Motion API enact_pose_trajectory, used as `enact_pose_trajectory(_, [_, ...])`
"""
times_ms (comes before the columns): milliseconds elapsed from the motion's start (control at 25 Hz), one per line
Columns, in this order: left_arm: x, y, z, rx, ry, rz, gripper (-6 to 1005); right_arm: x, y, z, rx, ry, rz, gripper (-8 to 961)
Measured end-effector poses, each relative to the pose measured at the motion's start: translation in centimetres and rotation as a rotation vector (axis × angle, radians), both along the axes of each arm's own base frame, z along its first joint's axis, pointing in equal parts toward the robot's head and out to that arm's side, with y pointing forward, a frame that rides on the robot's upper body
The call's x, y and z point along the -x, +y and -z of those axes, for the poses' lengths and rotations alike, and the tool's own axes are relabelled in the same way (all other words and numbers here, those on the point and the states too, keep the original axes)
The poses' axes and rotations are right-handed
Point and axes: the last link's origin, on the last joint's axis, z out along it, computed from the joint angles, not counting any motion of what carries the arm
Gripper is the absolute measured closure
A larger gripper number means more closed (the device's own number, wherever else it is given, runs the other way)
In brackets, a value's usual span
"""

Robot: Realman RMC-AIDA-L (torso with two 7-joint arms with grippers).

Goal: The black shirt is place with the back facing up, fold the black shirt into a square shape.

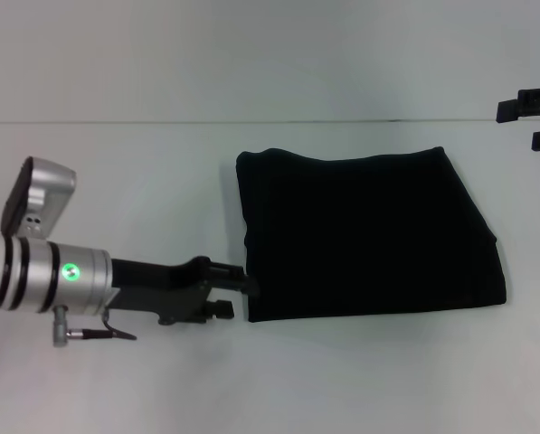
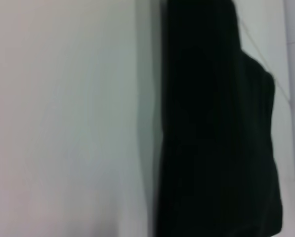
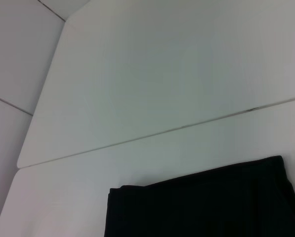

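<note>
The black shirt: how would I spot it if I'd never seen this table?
Start from the white table in the head view. Right of its middle lies the black shirt, folded into a flat, roughly square block. The left gripper sits at its near left corner; it is the only soft, dark cloth there.

- Head view looks forward and down over the table [image 1: 161,398], taking in the whole folded shirt [image 1: 364,235].
- Left wrist view sits close, along the shirt's [image 2: 216,148] edge.
- Right wrist view, farther off, shares the shirt's [image 3: 201,210] far edge and the table seam [image 3: 187,126].
</note>
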Motion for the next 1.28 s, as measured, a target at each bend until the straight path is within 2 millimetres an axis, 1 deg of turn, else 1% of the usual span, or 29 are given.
enact_pose_trajectory(80, [0.1, -0.1, 0.6, -0.003, 0.002, -0.012, 396, 0.0, 0.0, 0.0, -0.001, 0.000, 0.000, 6])
enact_pose_trajectory(200, [0.2, -0.3, 1.1, -0.004, 0.001, -0.031, 401, 0.0, 0.0, -0.1, -0.005, 0.003, 0.002, 6])
enact_pose_trajectory(360, [0.1, 0.0, 1.5, -0.033, -0.011, -0.048, 402, -0.2, 0.0, -0.2, -0.011, 0.005, 0.005, 6])
enact_pose_trajectory(680, [-0.9, 2.2, 1.8, -0.140, 0.058, 0.041, 405, -0.2, 0.1, -0.3, -0.023, 0.001, 0.004, 6])
enact_pose_trajectory(880, [-1.1, 3.0, 1.6, -0.168, 0.084, 0.057, 412, -0.3, 0.1, -0.2, -0.021, 0.002, 0.006, 6])
enact_pose_trajectory(1280, [-2.1, 3.2, 2.9, -0.138, 0.132, 0.103, 475, -0.4, 0.0, -0.2, -0.020, 0.004, 0.011, 6])
